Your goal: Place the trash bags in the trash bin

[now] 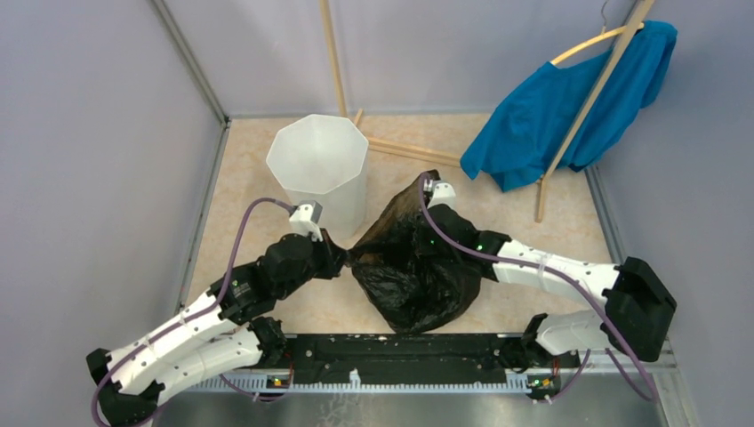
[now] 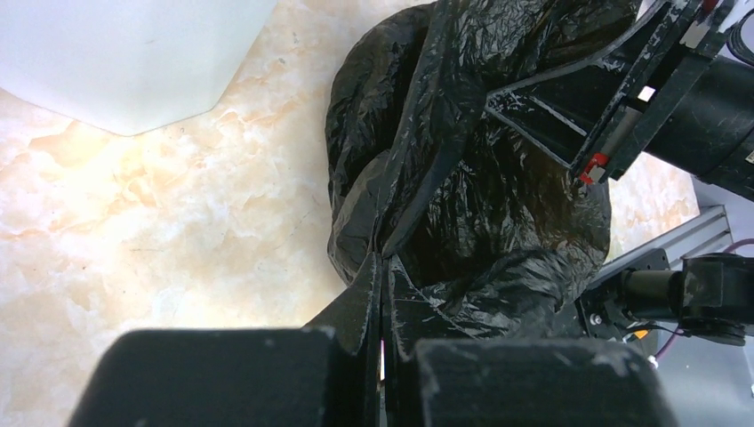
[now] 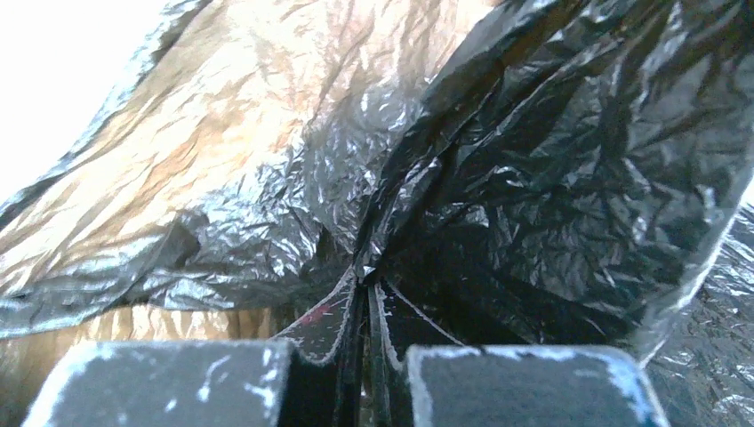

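A crumpled glossy black trash bag (image 1: pixel 411 267) hangs between my two grippers, just right of the white faceted trash bin (image 1: pixel 320 165), which stands upright and open. My left gripper (image 1: pixel 345 255) is shut on the bag's left edge; in the left wrist view its jaws (image 2: pixel 384 267) pinch a fold of the bag (image 2: pixel 471 205). My right gripper (image 1: pixel 430 189) is shut on the bag's middle, lower than my left one; in the right wrist view (image 3: pixel 364 280) the stretched plastic (image 3: pixel 551 178) looks brownish on the left. The bin's wall (image 2: pixel 124 53) shows at the left wrist view's upper left.
A blue cloth garment (image 1: pixel 569 102) hangs on a wooden rack (image 1: pixel 578 116) at the back right. Grey walls enclose the marbled floor (image 1: pixel 249 187). A black rail (image 1: pixel 400 351) runs along the near edge between the arm bases.
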Controlling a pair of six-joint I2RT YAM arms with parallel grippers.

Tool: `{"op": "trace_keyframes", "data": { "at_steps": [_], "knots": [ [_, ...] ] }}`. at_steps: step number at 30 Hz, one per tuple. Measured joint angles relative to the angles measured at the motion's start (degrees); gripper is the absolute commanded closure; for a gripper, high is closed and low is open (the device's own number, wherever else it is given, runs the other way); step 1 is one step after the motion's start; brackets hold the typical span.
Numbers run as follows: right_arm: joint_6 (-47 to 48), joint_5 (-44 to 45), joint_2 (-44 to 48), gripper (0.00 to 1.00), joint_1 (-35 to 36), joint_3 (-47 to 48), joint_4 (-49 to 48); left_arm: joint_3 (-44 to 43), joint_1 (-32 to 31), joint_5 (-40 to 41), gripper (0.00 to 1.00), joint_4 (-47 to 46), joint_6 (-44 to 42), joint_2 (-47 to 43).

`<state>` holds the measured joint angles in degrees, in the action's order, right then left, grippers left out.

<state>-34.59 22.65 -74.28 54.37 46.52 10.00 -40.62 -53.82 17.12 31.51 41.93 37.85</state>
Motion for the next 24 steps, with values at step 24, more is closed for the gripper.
{"op": "trace_keyframes", "data": {
  "at_steps": [24],
  "knots": [
    [8.63, -35.19, 12.24, 0.94, 0.02, 8.79, 0.09, -6.36, 0.0, -4.59, 1.0, -7.19, -3.69, -0.96]
  ]
}}
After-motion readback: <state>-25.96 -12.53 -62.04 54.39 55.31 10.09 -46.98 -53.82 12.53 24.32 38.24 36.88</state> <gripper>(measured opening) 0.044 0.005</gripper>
